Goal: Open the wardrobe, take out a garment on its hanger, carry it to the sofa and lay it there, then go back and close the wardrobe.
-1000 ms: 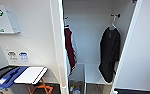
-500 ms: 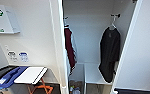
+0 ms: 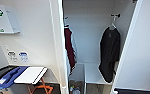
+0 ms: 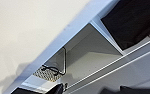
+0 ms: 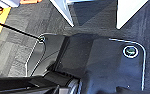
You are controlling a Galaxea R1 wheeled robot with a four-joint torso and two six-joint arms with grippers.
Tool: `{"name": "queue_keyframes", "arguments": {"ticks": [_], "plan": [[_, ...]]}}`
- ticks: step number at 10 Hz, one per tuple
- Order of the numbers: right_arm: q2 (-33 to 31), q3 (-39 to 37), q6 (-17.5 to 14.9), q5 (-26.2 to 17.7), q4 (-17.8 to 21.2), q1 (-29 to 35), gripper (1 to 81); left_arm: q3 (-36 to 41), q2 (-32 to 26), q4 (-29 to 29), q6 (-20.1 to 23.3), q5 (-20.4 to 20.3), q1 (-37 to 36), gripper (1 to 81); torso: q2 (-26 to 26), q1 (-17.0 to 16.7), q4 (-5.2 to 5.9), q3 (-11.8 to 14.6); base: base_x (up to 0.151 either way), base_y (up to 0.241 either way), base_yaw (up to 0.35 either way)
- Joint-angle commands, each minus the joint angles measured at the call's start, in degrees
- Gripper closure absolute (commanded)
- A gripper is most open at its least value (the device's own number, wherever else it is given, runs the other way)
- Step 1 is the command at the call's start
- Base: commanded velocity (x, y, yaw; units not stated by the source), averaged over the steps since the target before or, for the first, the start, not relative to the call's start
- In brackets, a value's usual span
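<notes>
The wardrobe (image 3: pixel 146 50) stands open, its white doors swung out at both sides. Inside, on the right, the black garment (image 3: pixel 109 53) hangs from the rail on its white hanger (image 3: pixel 113 25). In the left wrist view the garment's lower edge (image 4: pixel 133 20) shows above the wardrobe's white inner shelf and divider (image 4: pixel 91 47). The sofa is out of view.
A dark red garment (image 3: pixel 69 50) hangs at the wardrobe's left side. A white folding table (image 3: pixel 31 74) with orange legs and a blue item (image 3: pixel 6 77) stand left of the wardrobe. A white wall box (image 3: pixel 3 20) is mounted above. Grey carpet (image 5: pixel 13 47) surrounds my dark base (image 5: pixel 103 65).
</notes>
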Motion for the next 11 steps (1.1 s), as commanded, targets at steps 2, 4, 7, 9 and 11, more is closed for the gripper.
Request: {"name": "queue_keyframes", "arguments": {"ticks": [2,4,7,9,11], "plan": [[-0.8,1.0,0.2,-1.5,-0.2,3.1,1.0,-9.2,5.8,-13.7,0.6,-11.8,-6.8,1.0,0.0,0.0,0.00,0.0,0.000,0.000,0.000],[-1.0,2.4,0.2,-1.5,-0.3,3.2,1.0,-17.9,10.3,-16.4,0.5,-12.0,-6.7,1.0,0.0,0.0,0.00,0.0,0.000,0.000,0.000],[-1.0,3.2,0.2,-1.5,-0.4,3.6,1.0,-19.9,9.3,-20.0,0.4,-12.1,-4.9,1.0,0.0,0.0,0.00,0.0,0.000,0.000,0.000],[-1.0,3.2,0.2,-1.5,-0.4,3.7,1.0,-19.9,6.8,-21.2,-0.1,-12.4,-2.3,1.0,0.0,0.0,0.00,0.0,0.000,0.000,0.000],[-1.0,3.2,0.1,-1.5,-0.4,3.8,1.0,-19.8,4.6,-22.7,0.0,-12.8,0.3,1.0,0.0,0.0,0.00,0.0,0.000,0.000,0.000]]}}
